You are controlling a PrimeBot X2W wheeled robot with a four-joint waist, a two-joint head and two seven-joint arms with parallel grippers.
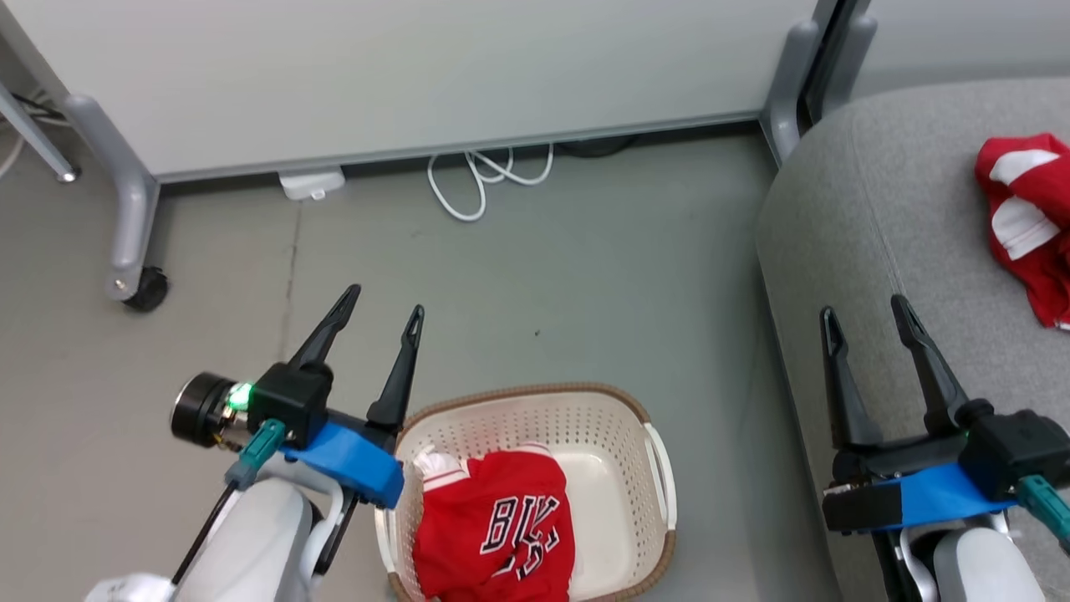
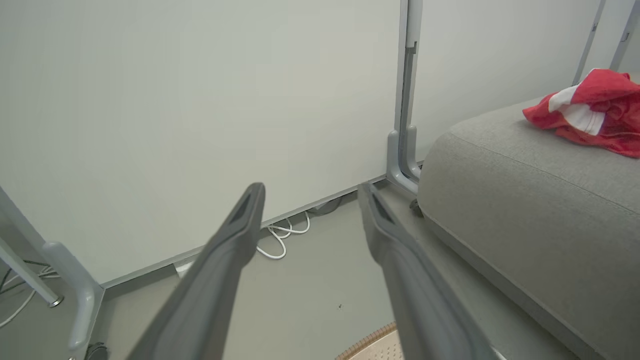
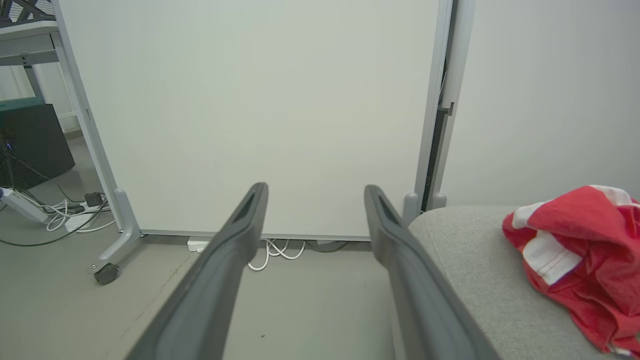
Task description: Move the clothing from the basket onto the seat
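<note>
**One red jersey in the basket, the other on the seat**

The smooth grey floor [image 1: 585,276] ends at a pale partition panel [image 1: 418,75], which stands on grey metal legs with a black caster wheel [image 1: 149,291]. A white cable [image 1: 485,176] lies in loops on the floor under the lower edge of the panel.

The cream-white perforated plastic basket with a brown woven-look rim [image 1: 535,391] stands on the floor, near the large light grey fabric seat [image 1: 878,209]. A bright red jersey with black-and-white block letters [image 1: 493,527] lies crumpled in the left part of the basket. A second red jersey with white stripes [image 1: 1024,217] lies in a heap on the seat.

The left pincer [image 1: 385,299] hovers just beside the left rim of the basket, its fingers spread and empty. The right pincer [image 1: 863,308] is over the seat, also spread and empty, apart from the striped jersey.
</note>
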